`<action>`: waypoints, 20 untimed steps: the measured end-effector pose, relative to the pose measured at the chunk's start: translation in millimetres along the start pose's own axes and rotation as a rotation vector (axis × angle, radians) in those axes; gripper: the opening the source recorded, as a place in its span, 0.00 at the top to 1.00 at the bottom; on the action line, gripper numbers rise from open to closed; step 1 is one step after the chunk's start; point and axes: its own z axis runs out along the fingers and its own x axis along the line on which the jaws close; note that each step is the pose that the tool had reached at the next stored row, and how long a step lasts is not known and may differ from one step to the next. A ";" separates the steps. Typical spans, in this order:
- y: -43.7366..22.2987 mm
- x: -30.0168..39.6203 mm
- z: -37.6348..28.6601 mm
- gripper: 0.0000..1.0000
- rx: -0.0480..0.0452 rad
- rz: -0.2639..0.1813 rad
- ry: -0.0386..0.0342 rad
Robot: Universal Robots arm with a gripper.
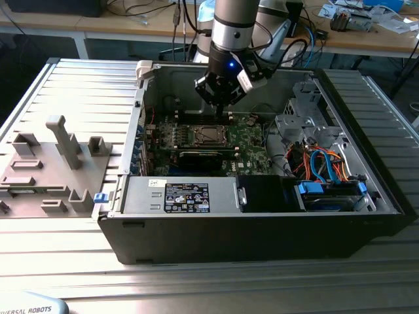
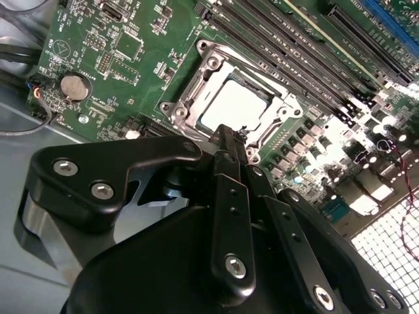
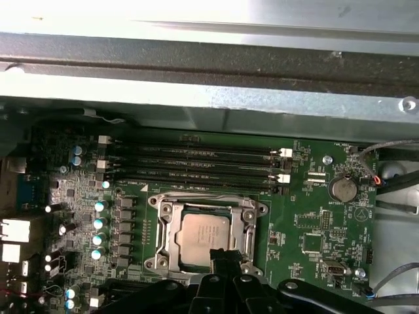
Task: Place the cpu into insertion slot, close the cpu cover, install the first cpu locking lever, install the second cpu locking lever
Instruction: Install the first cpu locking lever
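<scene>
CPU lies seated in the insertion slot, cover lowered, directly beneath our gripper. Its fingers are pressed together, holding nothing. Drifting sideways, we judge, could scrape neighbouring board components.

One open computer case lies on the counter, holding one green circuit board. On the board sits one square socket with one silver chip in it and one metal frame plate around the chip. Four long dark memory slots run side by side near the socket, and one round coin battery sits on the board. One robot arm carries one gripper
</scene>
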 end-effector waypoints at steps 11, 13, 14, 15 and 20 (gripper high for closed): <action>-0.3 0.5 -14.6 0.89 0.0037 0.000 0.0001; -0.3 0.6 -17.1 0.89 0.0037 0.000 0.0002; -0.3 0.6 -17.7 0.89 0.0037 0.000 0.0002; -0.3 0.6 -17.7 0.89 0.0034 0.000 0.0001; -0.3 0.6 -17.8 0.89 0.0024 0.000 0.0001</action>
